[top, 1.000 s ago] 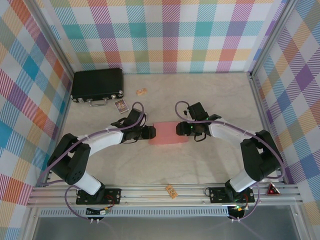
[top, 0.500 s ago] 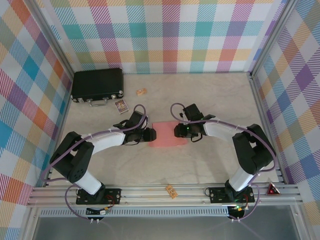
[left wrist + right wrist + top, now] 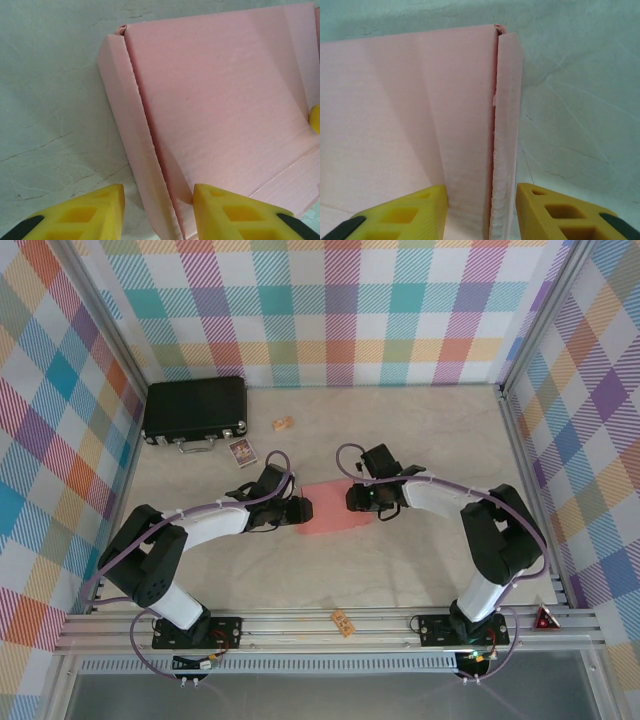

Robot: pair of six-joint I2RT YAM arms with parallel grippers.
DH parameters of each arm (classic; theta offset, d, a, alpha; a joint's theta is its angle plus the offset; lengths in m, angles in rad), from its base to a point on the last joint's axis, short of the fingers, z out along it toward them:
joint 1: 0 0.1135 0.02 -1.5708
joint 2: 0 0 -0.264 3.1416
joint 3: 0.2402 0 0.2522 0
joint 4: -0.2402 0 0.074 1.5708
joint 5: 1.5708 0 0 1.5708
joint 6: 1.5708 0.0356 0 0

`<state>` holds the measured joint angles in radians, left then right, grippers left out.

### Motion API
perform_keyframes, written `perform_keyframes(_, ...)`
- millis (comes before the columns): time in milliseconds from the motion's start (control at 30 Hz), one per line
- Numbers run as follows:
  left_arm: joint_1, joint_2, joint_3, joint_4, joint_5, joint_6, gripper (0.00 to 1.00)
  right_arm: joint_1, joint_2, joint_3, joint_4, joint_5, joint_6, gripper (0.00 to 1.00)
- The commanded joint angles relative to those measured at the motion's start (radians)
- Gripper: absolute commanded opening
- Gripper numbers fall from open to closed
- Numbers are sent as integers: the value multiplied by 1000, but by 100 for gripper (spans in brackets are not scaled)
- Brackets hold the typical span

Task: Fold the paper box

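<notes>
The left jaws stand apart astride the left end wall of the pink paper box (image 3: 335,512). One yellow finger (image 3: 95,212) sits outside the wall with a strip of bare desk (image 3: 420,570) showing between them, and the other (image 3: 235,212) sits inside, close against the foot of the wall. The right jaws also stand apart, astride the right end wall: the outer finger (image 3: 560,212) is just beside the wall, and the inner one (image 3: 405,212) is over the box floor, a little off the wall. The box lies near the middle of the desk, between the two arms, as a shallow open tray with both end walls raised. A black case (image 3: 195,408) lies in the far left corner, well apart from the box, with a small card (image 3: 243,451) beside it.
</notes>
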<state>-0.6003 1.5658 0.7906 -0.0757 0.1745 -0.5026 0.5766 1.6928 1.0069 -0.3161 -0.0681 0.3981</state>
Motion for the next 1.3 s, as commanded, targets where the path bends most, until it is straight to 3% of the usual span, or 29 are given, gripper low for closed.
perform_keyframes(0,-12,-28,-22,-15,15,-11,40,8,37,21,-52,30,-36,41)
perform_keyframes(1267,-13,-67,-44,27,80,-43,43,19,174,222,-142,36,-133,37)
